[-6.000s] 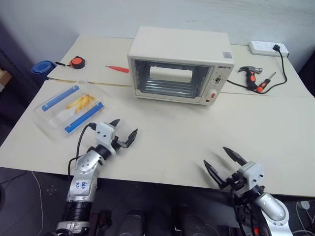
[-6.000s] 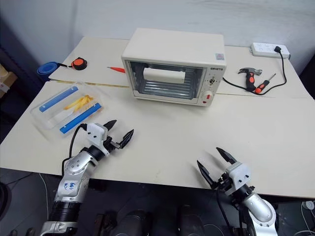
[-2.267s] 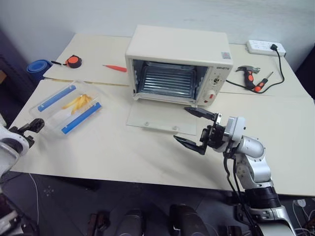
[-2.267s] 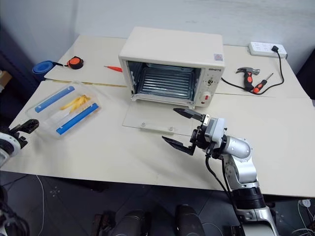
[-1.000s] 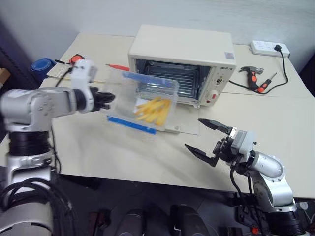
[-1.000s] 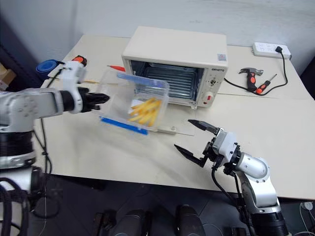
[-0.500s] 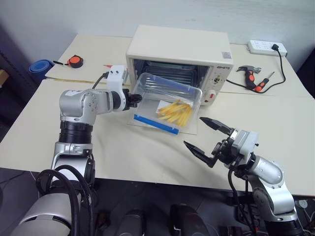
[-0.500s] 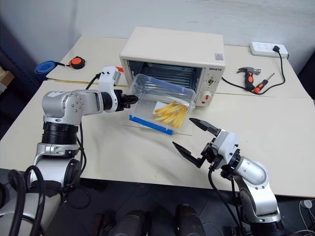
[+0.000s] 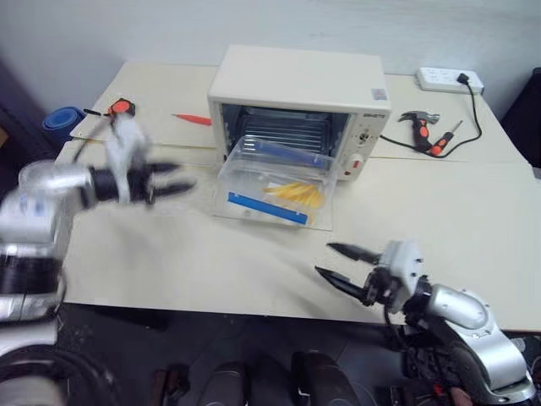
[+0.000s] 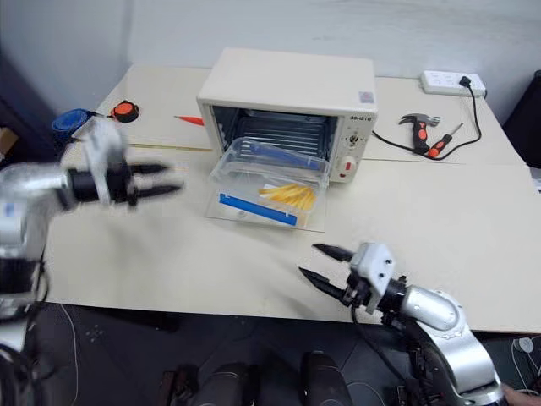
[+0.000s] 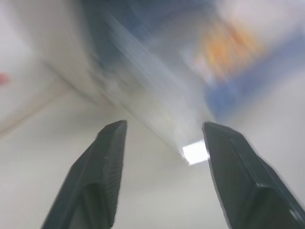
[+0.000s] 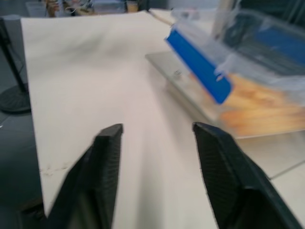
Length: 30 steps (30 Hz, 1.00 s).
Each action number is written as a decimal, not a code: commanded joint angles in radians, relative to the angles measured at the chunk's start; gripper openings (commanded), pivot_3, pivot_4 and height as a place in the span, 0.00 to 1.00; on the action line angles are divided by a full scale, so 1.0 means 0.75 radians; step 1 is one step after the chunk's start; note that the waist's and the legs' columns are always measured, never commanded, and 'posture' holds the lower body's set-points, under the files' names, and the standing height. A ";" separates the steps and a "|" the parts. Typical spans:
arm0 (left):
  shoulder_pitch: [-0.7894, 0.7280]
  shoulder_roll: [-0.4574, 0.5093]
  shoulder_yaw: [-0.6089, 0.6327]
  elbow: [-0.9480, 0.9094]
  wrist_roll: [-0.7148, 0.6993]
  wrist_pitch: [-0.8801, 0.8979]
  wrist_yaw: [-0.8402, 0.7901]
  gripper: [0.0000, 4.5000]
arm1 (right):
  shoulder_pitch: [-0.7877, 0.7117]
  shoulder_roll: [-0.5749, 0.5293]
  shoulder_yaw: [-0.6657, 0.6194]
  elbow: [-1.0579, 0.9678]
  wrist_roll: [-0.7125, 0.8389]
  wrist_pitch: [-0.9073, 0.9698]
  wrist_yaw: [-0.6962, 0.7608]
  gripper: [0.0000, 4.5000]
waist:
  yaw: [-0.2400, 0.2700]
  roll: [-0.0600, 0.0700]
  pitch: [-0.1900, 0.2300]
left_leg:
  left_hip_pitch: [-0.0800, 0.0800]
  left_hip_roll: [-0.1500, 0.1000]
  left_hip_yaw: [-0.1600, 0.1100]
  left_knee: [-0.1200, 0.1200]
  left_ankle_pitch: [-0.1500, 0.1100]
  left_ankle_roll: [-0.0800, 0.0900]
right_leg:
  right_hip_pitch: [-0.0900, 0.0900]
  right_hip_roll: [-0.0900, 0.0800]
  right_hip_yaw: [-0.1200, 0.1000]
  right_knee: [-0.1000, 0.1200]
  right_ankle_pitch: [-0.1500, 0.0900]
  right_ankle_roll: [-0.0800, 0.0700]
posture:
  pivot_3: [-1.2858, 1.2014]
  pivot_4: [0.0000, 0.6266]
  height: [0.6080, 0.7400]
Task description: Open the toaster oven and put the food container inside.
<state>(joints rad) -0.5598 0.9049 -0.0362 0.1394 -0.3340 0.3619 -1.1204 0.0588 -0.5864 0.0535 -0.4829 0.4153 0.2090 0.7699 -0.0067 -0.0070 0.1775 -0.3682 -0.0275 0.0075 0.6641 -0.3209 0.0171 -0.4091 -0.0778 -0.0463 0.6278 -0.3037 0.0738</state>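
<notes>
We read this as a lab or workshop test bench, not a home kitchen. The toaster oven (image 9: 296, 110) stands on a plain cream surface (image 9: 473, 203) made of 2 boards pushed together against a bare pale wall (image 9: 169, 30). Around it lie hand tools: a hammer (image 9: 420, 123), a screwdriver (image 9: 446, 140), a tape measure (image 9: 119, 107) and a red-handled tool (image 9: 193, 119). A white power strip (image 9: 448, 80) with a black cable sits at the back.

The toaster oven (image 9: 297, 80) has a smooth cream shell with a soft sheen, a clear glass door (image 10: 254, 216) and metal rack wires. The food container (image 9: 275, 175) is clear glossy plastic with blue plastic strips. The desk (image 9: 439, 211) looks matt and pale. Each pincer has matt black fingers (image 12: 107, 157).
</notes>
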 commanded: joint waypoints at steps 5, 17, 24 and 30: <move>0.013 -0.334 -0.053 0.034 0.028 -0.271 0.055 0.06 | -0.321 0.069 0.083 0.273 -0.193 -0.034 -0.061 0.00 | 0.046 -0.002 0.000 | -0.006 -0.003 -0.003 0.005 -0.004 0.010 | -0.001 -0.004 -0.001 0.000 0.001 0.001 | 0.52 0.24 1.00; -0.259 -0.759 0.036 0.393 0.121 -0.271 0.572 0.01 | -0.807 0.230 0.050 0.874 -0.362 -0.250 -0.173 0.00 | 0.007 -0.003 0.001 | -0.010 -0.005 0.000 0.012 -0.005 0.012 | -0.005 -0.001 -0.002 0.010 0.004 0.006 | 0.52 0.24 1.00; -0.412 -0.897 0.049 0.695 0.246 -0.563 0.765 0.01 | -1.045 0.374 0.006 1.273 -0.475 -0.449 -0.428 0.00 | 0.006 -0.003 0.001 | -0.011 -0.005 0.000 0.019 -0.005 0.011 | -0.006 -0.001 -0.002 0.016 0.004 0.007 | 0.52 0.24 1.00; -0.433 -0.881 0.115 0.765 0.202 -0.595 0.747 0.01 | -1.055 0.423 -0.006 1.230 -0.417 -0.425 -0.378 0.00 | -0.002 -0.003 0.001 | -0.012 -0.005 0.001 0.016 -0.005 0.010 | -0.006 -0.001 -0.002 0.013 0.004 0.007 | 0.52 0.24 1.00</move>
<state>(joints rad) -0.8596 0.2266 0.0176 0.7278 -0.1570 -0.0672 -0.5507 -0.7308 -0.2767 0.0688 0.5085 0.0676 -0.1098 0.4607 -0.0082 -0.0091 0.1779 -0.3772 -0.0309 0.0079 0.6760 -0.3247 0.0248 -0.4142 -0.0786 -0.0480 0.6375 -0.3006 0.0788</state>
